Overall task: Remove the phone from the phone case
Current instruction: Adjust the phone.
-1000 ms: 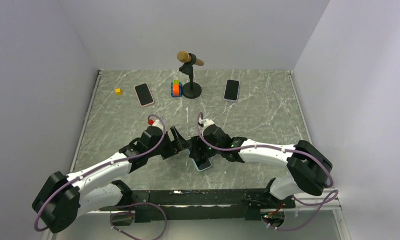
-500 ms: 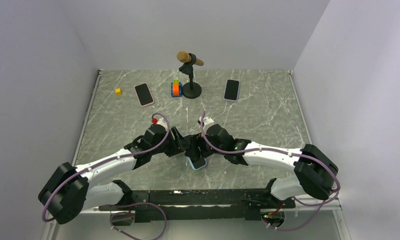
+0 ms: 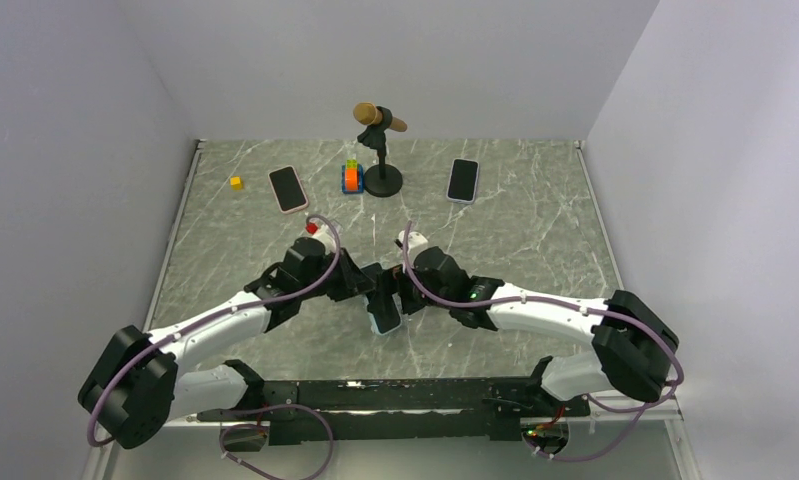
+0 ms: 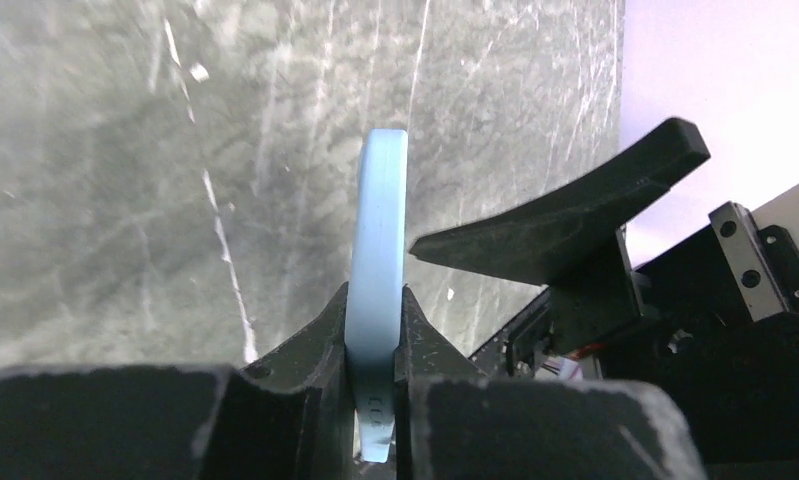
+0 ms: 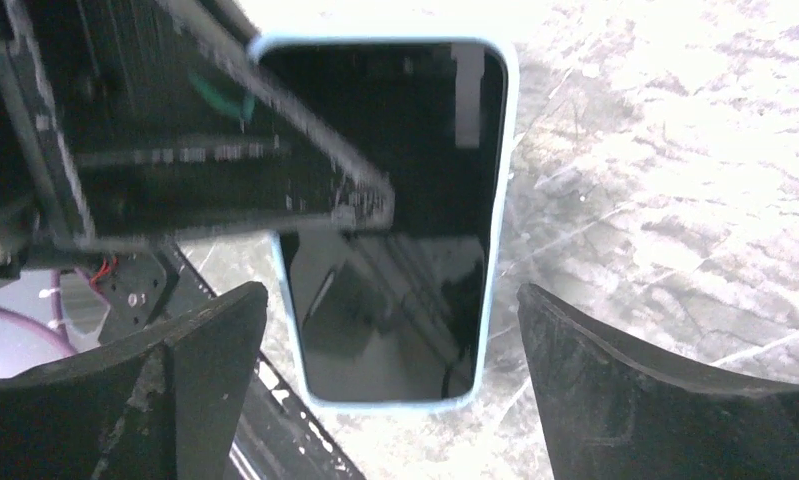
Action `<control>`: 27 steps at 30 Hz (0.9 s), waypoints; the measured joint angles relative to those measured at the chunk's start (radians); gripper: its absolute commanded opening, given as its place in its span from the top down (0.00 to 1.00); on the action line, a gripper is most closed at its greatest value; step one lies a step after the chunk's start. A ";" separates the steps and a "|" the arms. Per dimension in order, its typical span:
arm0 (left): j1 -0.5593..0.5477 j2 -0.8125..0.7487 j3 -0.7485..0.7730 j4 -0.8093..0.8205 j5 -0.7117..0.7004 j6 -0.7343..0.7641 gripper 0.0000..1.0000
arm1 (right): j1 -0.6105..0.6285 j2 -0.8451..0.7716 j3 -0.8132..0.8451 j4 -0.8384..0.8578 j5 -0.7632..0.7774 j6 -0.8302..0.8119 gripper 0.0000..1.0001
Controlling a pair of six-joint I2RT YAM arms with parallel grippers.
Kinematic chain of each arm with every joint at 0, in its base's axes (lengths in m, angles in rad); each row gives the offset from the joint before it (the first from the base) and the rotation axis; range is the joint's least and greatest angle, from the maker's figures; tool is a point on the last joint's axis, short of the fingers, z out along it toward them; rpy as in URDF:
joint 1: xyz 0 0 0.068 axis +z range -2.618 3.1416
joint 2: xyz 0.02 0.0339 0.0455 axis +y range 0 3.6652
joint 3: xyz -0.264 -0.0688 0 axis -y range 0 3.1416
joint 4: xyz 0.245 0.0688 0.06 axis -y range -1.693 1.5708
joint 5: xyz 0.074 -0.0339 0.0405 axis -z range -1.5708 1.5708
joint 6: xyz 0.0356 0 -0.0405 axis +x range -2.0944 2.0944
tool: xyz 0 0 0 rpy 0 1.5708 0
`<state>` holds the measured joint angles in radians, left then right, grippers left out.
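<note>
A phone (image 5: 395,300) with a dark screen sits inside a light blue phone case (image 5: 495,200). The cased phone (image 3: 387,318) hangs over the near middle of the table, between both arms. In the left wrist view the case (image 4: 380,220) shows edge-on, and my left gripper (image 4: 375,310) is shut on it from both faces. One left finger (image 5: 275,190) crosses the screen's upper half. My right gripper (image 5: 392,290) stands wide open, its fingers either side of the phone's lower end and apart from it. Both right fingers show beside the case.
Two more phones lie flat at the back, one on the left (image 3: 288,189) and one on the right (image 3: 463,180). Between them stand a microphone on a stand (image 3: 379,150) and an orange block toy (image 3: 351,178). A yellow cube (image 3: 236,182) lies far left.
My left gripper closed on the cased phone and my right gripper opened off it. The phone shifted slightly left and turned more edge-on to the top camera.
</note>
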<state>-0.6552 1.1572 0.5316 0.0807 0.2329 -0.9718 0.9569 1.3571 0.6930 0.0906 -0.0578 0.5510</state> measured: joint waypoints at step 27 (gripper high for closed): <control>0.165 -0.057 0.000 0.253 0.637 0.256 0.62 | -0.227 -0.035 -0.057 0.215 -0.789 0.051 1.00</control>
<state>-0.4904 1.1000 0.5316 0.3336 0.8703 -0.7155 0.7296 1.3224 0.6357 0.3054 -0.8467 0.6018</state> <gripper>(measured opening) 0.318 0.124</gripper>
